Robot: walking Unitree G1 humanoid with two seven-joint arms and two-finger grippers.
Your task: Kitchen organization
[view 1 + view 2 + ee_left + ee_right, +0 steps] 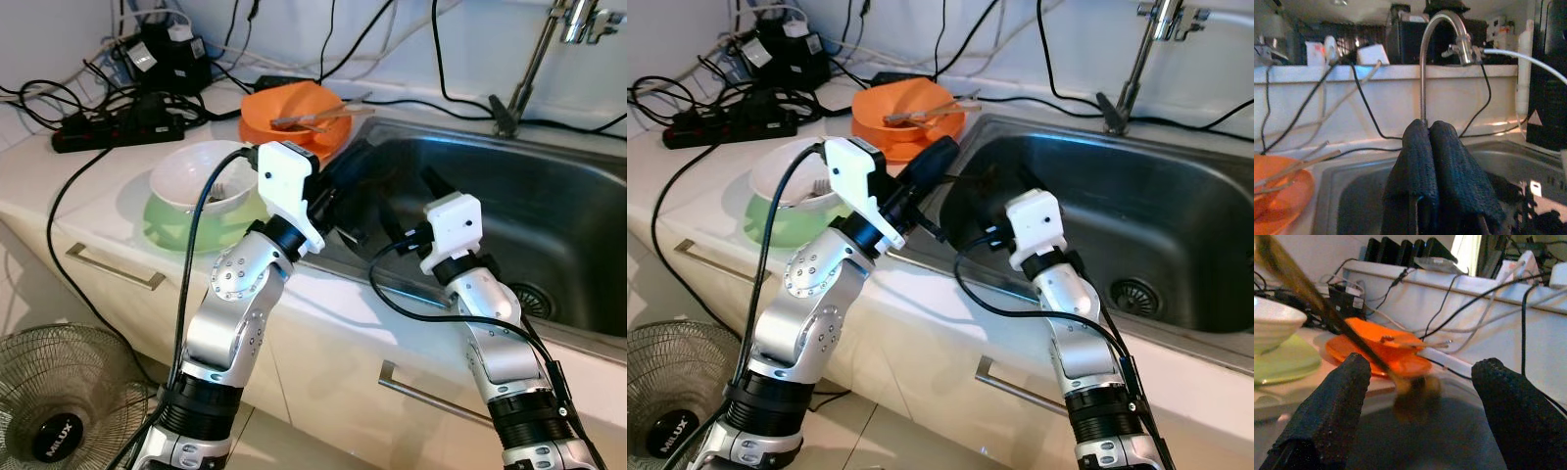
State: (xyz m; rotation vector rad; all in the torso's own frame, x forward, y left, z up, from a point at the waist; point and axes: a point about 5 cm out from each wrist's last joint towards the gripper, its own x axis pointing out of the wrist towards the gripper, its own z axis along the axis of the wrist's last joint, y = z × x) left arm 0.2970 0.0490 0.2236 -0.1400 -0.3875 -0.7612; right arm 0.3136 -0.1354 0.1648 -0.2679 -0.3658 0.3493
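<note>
Your left gripper (1430,147) hangs over the sink (549,196) with jaws pressed together, while your right gripper (1420,396) (jaws wide apart) faces the orange plate (1376,350).

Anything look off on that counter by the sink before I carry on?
Yes: a black power strip and a tangle of cables lie on the counter close to the sink, an odd place for live electrics. The orange bowl with chopsticks sits at the sink's edge.
</note>
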